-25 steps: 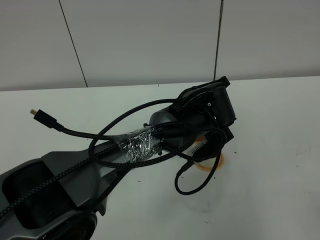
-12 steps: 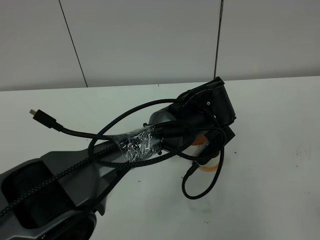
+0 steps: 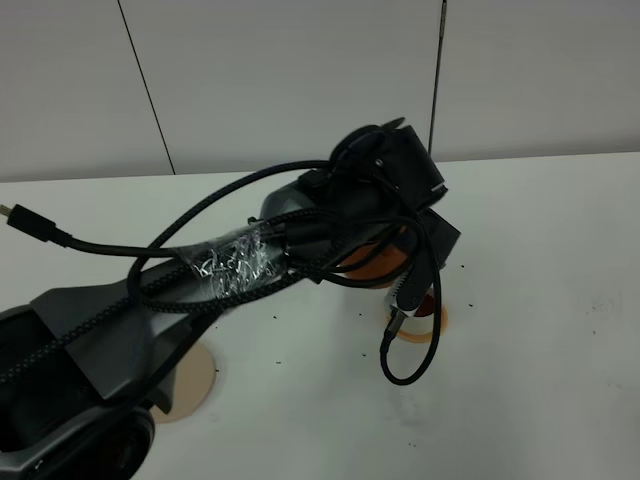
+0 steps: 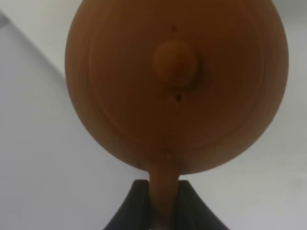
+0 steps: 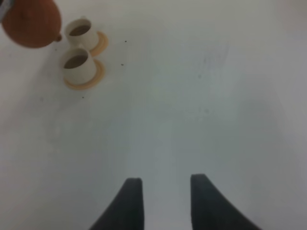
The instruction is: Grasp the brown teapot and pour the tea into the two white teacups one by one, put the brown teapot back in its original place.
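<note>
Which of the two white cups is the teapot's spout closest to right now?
The cup farther from the right gripper; the brown teapot hangs right beside its rim. The other cup sits farther from the spout.

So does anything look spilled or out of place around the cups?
No spill shows. Both white teacups stand upright on their orange saucers with dark tea inside. The only loose-looking thing is a black cable dangling from the left arm over the table.

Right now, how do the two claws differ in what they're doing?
The left claw is shut on the brown teapot, pinching its handle, and holds it up off the table. The right claw is open with nothing between its fingers, and sits apart from the two white teacups, which both have dark tea in them. Both claws have dark fingers.
</note>
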Robot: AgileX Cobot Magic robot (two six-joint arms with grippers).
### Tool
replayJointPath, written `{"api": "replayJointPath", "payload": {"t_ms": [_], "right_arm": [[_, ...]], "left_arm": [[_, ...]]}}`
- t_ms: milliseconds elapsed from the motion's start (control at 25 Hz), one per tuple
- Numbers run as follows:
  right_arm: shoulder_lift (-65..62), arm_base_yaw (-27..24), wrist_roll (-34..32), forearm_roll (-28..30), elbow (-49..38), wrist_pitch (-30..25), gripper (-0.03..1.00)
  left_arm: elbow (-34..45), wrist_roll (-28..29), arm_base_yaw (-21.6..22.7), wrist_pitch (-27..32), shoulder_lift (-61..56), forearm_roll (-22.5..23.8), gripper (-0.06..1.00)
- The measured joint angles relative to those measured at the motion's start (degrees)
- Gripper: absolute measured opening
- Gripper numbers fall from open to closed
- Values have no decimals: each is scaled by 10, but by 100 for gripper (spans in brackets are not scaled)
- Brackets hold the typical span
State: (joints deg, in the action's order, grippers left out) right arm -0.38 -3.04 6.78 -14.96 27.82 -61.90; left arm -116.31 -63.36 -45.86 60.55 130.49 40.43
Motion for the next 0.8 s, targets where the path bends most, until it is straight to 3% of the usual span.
{"api": "replayJointPath", "payload": {"t_ms": [280, 440, 640, 800], "right_arm": [[0, 0, 0, 0, 0, 0, 24], [0, 0, 0, 0, 0, 0, 24], [0, 0, 0, 0, 0, 0, 24], [0, 0, 0, 0, 0, 0, 24]], "left_arm": [[0, 119, 26, 62, -12, -85, 17], [0, 142, 41, 74, -15, -136, 17], [0, 173, 71, 74, -15, -239, 17], [0, 188, 88, 74, -15, -272, 17]]}}
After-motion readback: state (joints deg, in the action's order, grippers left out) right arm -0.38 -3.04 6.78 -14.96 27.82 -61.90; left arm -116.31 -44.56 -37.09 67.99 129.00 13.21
